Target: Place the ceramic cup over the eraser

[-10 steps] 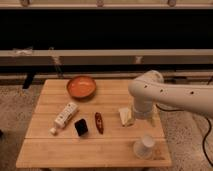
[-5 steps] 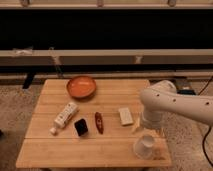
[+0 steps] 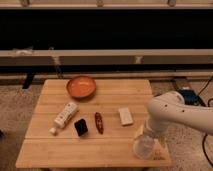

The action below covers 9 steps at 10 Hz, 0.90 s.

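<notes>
The white ceramic cup stands upright near the front right corner of the wooden table. The small black eraser lies left of centre, between the white tube and the dark red oblong thing. My gripper is at the end of the white arm that reaches in from the right. It hangs right over the cup and its lower end overlaps the cup's rim. The arm hides the back of the cup.
A red bowl sits at the back of the table. A white tube lies left of the eraser, a dark red oblong thing right of it, and a white rectangular block further right. Cables and a blue box lie on the floor at right.
The arm has swung forward and down from above the white block to the cup at the front right. The white block, in view before, still shows. The cup stays in place.
</notes>
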Available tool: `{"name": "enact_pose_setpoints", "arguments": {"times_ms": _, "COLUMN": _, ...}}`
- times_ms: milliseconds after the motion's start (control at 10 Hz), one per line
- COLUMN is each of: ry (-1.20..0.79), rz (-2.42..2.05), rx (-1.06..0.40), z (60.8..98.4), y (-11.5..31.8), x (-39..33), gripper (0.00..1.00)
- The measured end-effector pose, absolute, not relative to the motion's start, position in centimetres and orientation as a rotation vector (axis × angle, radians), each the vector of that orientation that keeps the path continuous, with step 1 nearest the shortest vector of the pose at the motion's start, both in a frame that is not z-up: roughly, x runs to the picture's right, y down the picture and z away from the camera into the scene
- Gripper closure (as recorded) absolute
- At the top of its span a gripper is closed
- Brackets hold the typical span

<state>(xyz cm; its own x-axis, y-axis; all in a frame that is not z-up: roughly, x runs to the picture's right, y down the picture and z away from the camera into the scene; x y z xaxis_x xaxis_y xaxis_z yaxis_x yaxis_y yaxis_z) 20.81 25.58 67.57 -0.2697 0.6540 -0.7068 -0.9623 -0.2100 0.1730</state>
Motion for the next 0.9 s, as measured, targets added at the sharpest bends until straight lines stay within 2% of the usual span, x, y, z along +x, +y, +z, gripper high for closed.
{"name": "enact_pose_setpoints", "arguments": {"times_ms": 400, "ry": 0.703, "rz": 1.77, "rx": -0.614, "z": 68.5, "y": 27.1, "x": 21.1, "gripper": 0.2}}
{"name": "enact_pose_setpoints", "arguments": {"times_ms": 900, "ry": 0.625, "rz": 1.782, "rx": -0.604, "z": 70.6, "y": 26.7, "x": 21.3, "gripper": 0.2}}
